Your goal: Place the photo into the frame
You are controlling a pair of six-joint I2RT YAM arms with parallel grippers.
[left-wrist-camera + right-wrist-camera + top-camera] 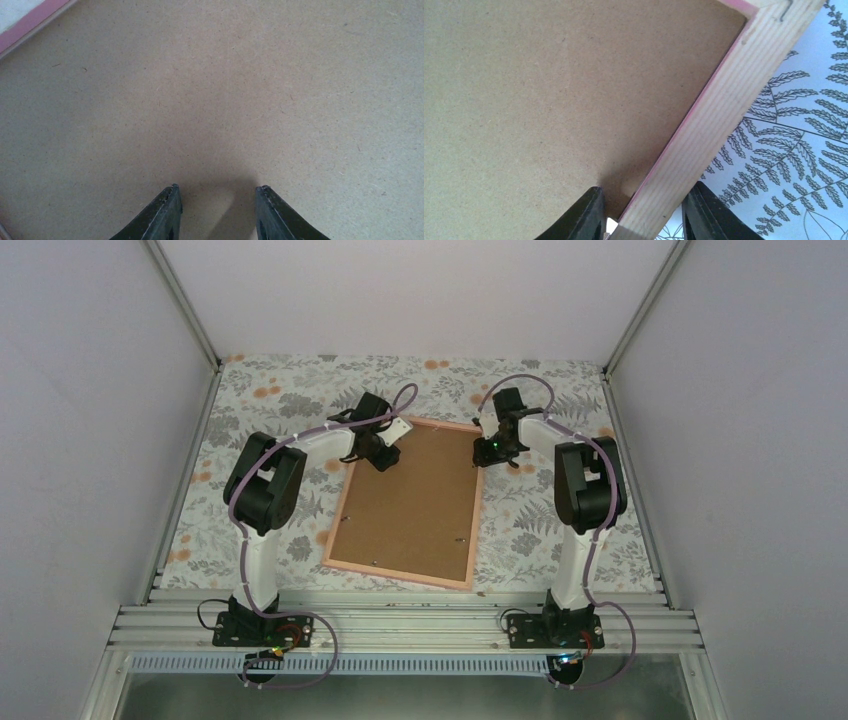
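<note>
Top camera: fixed high above the near edge, looking down and forward over the whole floral table (520, 530). Left wrist camera: very close, facing down onto the brown board (225, 100). Right wrist camera: equally close over the frame (696, 150) rail; all three views share that board.

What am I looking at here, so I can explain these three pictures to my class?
A left arm and a right arm, both robots, are bolted side by side. The wide picture comes from a camera overhead. The other two come from a camera on each wrist, looking past its fingers. On the flowered cloth lies a pink-edged frame, back up, with a brown board inside. The left gripper hovers open above the board. The right gripper, open, straddles the frame's rail. Neither holds anything. No photo shows.
</note>
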